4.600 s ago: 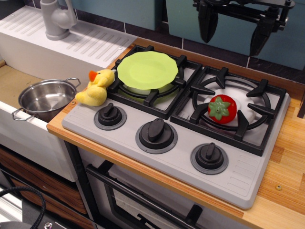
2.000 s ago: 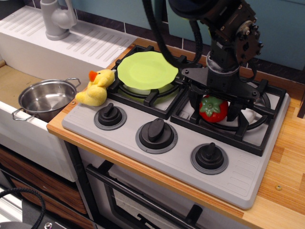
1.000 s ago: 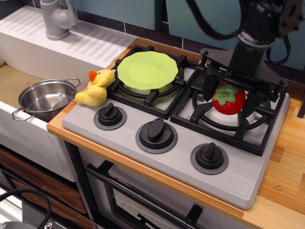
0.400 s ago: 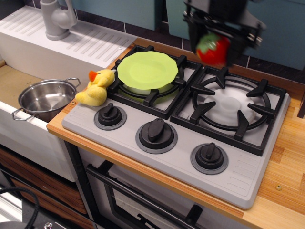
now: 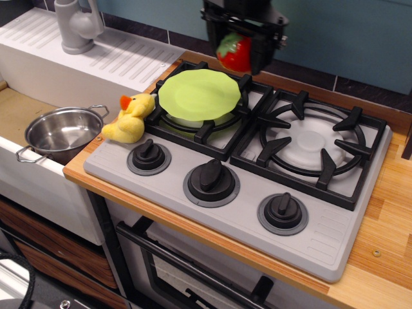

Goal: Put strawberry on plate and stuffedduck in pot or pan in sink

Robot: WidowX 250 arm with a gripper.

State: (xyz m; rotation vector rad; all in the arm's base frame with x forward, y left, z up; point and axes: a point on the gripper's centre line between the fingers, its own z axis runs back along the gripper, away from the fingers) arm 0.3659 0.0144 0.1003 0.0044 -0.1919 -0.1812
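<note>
Pincer (image 5: pixel 237 51) clamped on strawberry (image 5: pixel 234 55), held in air above far edge of plate (image 5: pixel 198 94). Plate sits on left stove burner. Stuffedduck (image 5: pixel 129 118) at stove's left edge, on counter (image 5: pixel 386 212), beside pot (image 5: pixel 62 133) in sink (image 5: pixel 19 116).
</note>
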